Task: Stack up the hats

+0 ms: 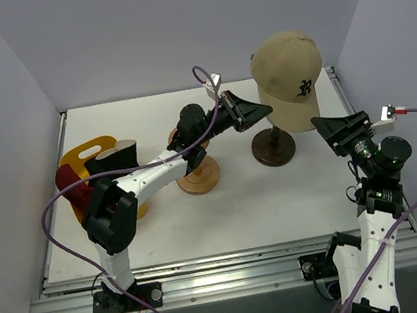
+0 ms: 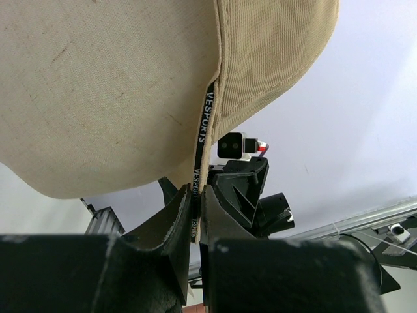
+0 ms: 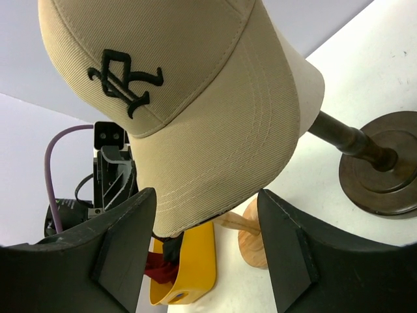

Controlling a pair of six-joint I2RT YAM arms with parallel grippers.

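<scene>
Tan baseball cap [image 1: 285, 65] is seated on the cream mannequin head [image 3: 305, 91], which is carried by a dark turned stand [image 1: 274, 148] near the far right corner of the table [image 1: 279, 202]. Left gripper [image 2: 199, 195] is clenched on the cap's lower rim, at the inner tape band printed with lettering; the cloth is pinched flat between the pads. Right gripper [image 3: 205, 202] is spread, with the brim tip lying between its fingers. No contact is seen there.

Step judged in hand: cap to be lifted off the head for stacking.
- The rim is best raised up and away from the head, so the crown is peeled off rather than dragged sideways.
- The stand looks tall and could be tipped by a side pull.
- The brim should be pinched by the right gripper near its centre before the lift, so the cap is carried level.
- With a one-sided hold on the soft rim, the crown would likely fold.

Materials:
- The cap is ribbed cotton twill, with rows of stitching on the brim and a dark embroidered logo [image 3: 124, 81] on the front panel.
- The brim is stiff and curved, the crown soft. The head's cloth cover is plain and lightly marked.
- The head is smooth and matte. The stand base is a dark polished disc.
- A pale wooden mushroom-shaped stand [image 1: 198, 175] sits mid-table.
- A yellow plastic tray [image 1: 74, 160] at the left edge carries a dark red hat [image 1: 71, 190] and a black hat [image 1: 111, 159], both limp fabric.
</scene>
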